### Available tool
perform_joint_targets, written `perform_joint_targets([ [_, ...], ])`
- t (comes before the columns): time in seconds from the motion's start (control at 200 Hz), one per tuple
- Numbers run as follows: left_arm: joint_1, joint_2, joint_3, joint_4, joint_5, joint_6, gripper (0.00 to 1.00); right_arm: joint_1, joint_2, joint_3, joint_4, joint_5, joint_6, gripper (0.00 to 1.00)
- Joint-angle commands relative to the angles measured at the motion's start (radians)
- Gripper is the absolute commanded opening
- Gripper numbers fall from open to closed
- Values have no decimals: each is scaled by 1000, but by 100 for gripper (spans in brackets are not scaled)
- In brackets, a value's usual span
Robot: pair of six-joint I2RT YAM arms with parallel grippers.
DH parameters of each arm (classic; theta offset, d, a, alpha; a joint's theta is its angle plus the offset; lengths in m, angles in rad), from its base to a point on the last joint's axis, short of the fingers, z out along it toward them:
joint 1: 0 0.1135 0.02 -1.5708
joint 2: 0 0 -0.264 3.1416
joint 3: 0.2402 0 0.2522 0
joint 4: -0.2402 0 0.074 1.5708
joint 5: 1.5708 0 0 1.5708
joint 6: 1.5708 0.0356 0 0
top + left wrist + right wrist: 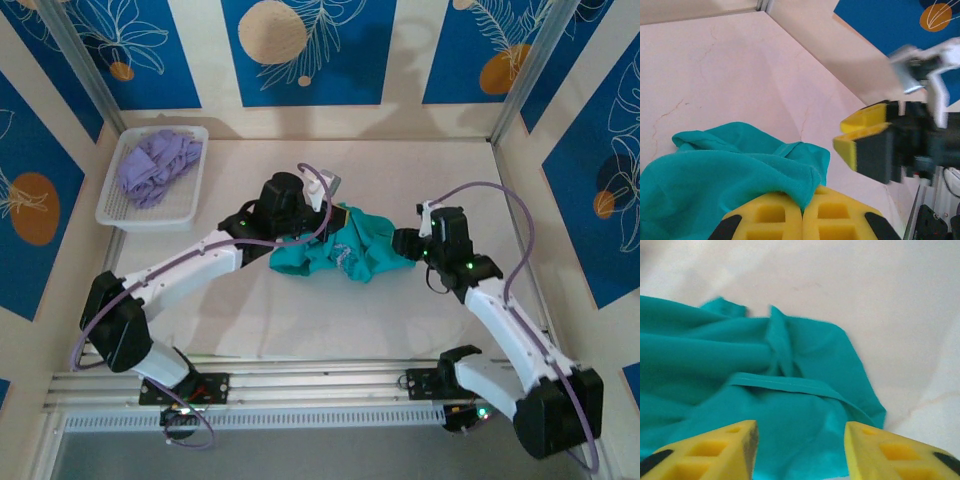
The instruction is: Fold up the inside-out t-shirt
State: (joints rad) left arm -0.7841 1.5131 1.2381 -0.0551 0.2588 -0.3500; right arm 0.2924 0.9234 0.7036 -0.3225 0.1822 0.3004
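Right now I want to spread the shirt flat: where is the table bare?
Bare table lies between the shirt and the back wall, and between the shirt and the arm bases. The far-left corner holds the basket; the middle is crowded: left gripper shut on the shirt, right gripper open beside it.

**Visitor:** What do your arms look like?

**Me:** White shells on my left arm (pixel 190 262) and right arm (pixel 505 325), with bulky black joints at shoulder, elbow and wrist. A lavender cable (pixel 480 184) runs along each one.

**Visitor:** And the ends?

**Me:** My left gripper (pixel 802 210) and right gripper (pixel 800 450) carry yellow fingers (pixel 705 452), blocky, with square pockets moulded in and black patches at the outer corners. The body behind them is black, topped by a white bracket (pixel 940 65). Small green lights (pixel 467 266) glow on my joints.
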Motion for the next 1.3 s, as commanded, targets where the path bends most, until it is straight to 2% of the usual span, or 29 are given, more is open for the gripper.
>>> perform_joint_targets([
  [0.0, -6, -15, 13, -14, 7, 3, 0, 62, -62, -57, 101, -91, -77, 55],
  [0.07, -6, -26, 5, -19, 2, 8, 0, 106, -50, -85, 157, -130, -80, 58],
  [0.14, -7, -38, -3, -17, 10, 8, 0, 145, 1, -92, 192, -117, -79, 60],
  [0.3, -6, -71, -26, -11, 9, 9, 0, 161, 164, -63, 242, -95, -30, 61],
  [0.34, -4, -81, -29, -14, 0, 14, 0, 159, 191, -49, 227, -55, 0, 56],
  [0.43, -3, -108, -39, -33, -39, 32, 0, 131, 193, -23, 142, 71, 72, 27],
  [0.51, 7, -138, -54, -36, -85, 50, 0, 79, 124, -54, 107, 106, 116, 11],
  [0.57, 21, -155, -65, -32, -101, 58, 0, 57, 55, -86, 100, 118, 135, 5],
  [0.695, 52, -181, -64, -36, -133, 68, 0, 47, -92, -128, 88, 133, 148, 1],
  [0.835, 63, -204, -65, -38, -154, 112, 0, 42, -209, -161, 143, 26, 85, 1],
  [0.935, 62, -204, -70, -49, -155, 142, 0, 30, -261, -176, 216, -148, 35, 0],
  [1.025, 62, -203, -80, -65, -191, 144, 0, 17, -274, -198, 312, -361, 5, 0],
  [1.1, 64, -213, -91, -70, -250, 131, 0, 17, -268, -202, 345, -436, 3, 1],
  [1.14, 64, -220, -99, -66, -259, 127, 0, 17, -262, -196, 322, -381, 18, 3],
  [1.195, 65, -229, -103, -52, -245, 125, 0, 15, -243, -167, 214, -185, 69, 3],
  [1.245, 63, -232, -108, -26, -184, 117, 0, 10, -212, -124, 73, 41, 124, 5],
  [1.295, 57, -224, -116, 13, -115, 94, 0, 4, -184, -96, -15, 162, 140, 8],
])
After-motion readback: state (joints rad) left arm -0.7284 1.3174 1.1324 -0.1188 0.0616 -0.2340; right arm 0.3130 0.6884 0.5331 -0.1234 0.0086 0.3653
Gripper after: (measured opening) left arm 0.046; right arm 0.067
